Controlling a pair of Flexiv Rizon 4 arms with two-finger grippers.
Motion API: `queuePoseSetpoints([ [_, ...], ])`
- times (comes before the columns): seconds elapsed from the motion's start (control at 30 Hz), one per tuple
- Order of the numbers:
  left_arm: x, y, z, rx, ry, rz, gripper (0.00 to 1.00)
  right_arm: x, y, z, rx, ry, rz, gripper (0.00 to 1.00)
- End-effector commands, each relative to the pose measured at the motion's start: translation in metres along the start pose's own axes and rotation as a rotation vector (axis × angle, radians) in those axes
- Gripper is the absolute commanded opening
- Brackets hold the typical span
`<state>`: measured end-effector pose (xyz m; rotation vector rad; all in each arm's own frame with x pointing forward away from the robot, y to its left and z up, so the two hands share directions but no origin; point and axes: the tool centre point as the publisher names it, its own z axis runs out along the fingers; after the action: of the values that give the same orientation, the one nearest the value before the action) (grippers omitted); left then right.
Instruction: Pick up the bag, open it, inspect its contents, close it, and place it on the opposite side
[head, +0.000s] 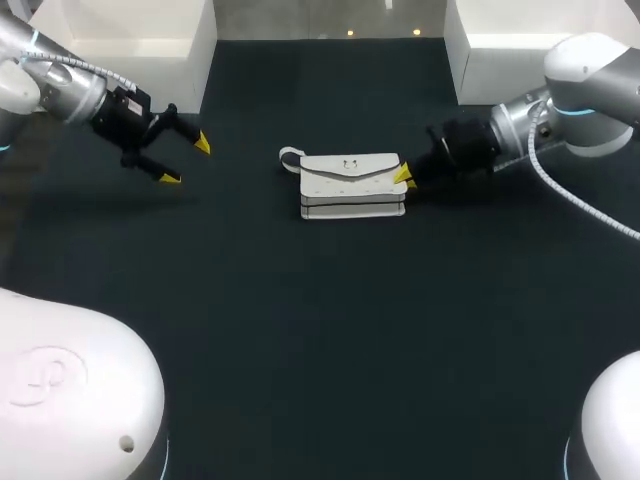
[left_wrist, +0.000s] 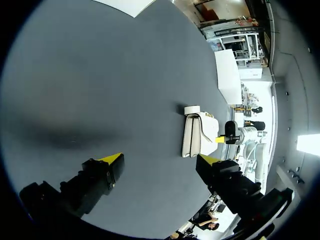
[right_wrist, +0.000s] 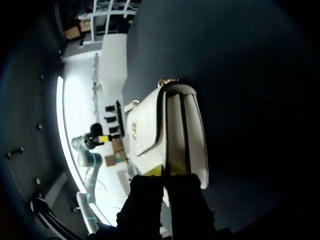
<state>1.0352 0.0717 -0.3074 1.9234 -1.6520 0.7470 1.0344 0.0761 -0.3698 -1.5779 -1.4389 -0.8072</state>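
Right wrist view puts the right gripper (right_wrist: 166, 172) hard against the near end of the bag (right_wrist: 172, 130), at the seam under the flap; it is closed on that end. Coming in at the bag's 3 o'clock, low over the table (head: 320, 330), it looks meant to take the bag by its edge for the lift, since the flap is shut and there is little else thin to hold. The bag sits mid-table, its strap (head: 290, 156) at 10 o'clock. Farther off, at the bag's 9 o'clock and well apart, the left gripper (head: 186, 161) hangs spread wide, probably placed to take the flap once the bag is up.
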Motion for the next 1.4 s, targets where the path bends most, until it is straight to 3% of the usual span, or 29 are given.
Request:
queuePoseSetpoints([
  [0.03,0.004,0.002,-0.006,0.001,-0.016,-0.001,1.0,-0.001,-0.003,-0.003,-0.003,0.003,-0.001,0.0],
  [0.53,0.004,0.002,-0.006,0.001,-0.016,-0.001,1.0,-0.001,-0.003,-0.003,-0.003,0.003,-0.001,0.0],
  [0.6,0.004,-0.002,-0.011,0.005,-0.064,0.039,1.0,-0.001,-0.003,-0.003,-0.003,0.003,-0.001,0.0],
  [0.83,-0.006,-0.012,-0.035,-0.032,-0.148,0.147,1.0,-0.021,0.017,-0.06,-0.068,-0.064,-0.004,0.0],
  [1.13,-0.032,-0.025,-0.059,-0.034,-0.269,0.17,1.0,-0.05,0.036,-0.133,-0.062,-0.108,-0.033,0.0],
  [1.4,-0.051,-0.033,-0.068,-0.084,-0.368,0.212,1.0,-0.073,0.05,-0.191,-0.086,-0.113,-0.051,0.0],
])
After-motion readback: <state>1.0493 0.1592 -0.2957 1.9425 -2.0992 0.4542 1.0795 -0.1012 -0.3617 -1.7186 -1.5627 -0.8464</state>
